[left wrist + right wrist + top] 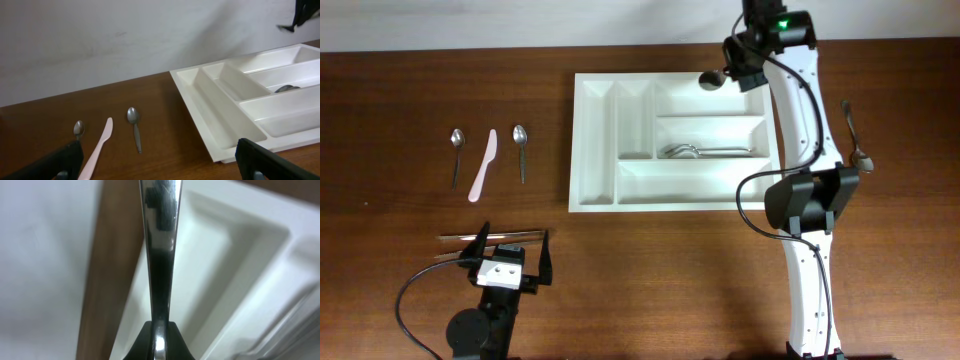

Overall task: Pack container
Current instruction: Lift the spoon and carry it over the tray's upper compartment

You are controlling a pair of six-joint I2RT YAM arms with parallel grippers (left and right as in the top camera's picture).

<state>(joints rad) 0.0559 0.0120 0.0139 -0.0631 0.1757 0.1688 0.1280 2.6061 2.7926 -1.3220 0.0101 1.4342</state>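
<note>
- We found the right gripper (159, 342) clamped shut on the handle of a metal spoon (159, 240), with the handle running straight out from between the fingers.
- In the overhead view the spoon's bowl hung above the top long compartment of the white cutlery tray (597, 140), near the middle of that compartment's length.
- We judged the main risk to be a bad release: let go from that height, the spoon could bounce, end up leaning on a divider or tip into the neighbouring slot.
- A thin, smooth handle held near one end could also swivel in the grip, so the bowl might catch the tray's wall on the way down and shift the tray.
- The left gripper (515, 240) stood wide open and empty low at the table's near-left edge, over a pair of thin sticks (460, 238); we saw little danger from it.
- The tray lay flat in the middle of the table (400, 80).
- Its middle long compartment held a small cluster of metal cutlery (698, 151); we could not tell the pieces apart.
- The two narrow slots and the bottom long compartment looked empty, as did the top one.
- Two small spoons (457, 140) (520, 138) and a pink knife (483, 168) lay left of the tray, and another metal utensil (853, 135) lay to its right.
</note>
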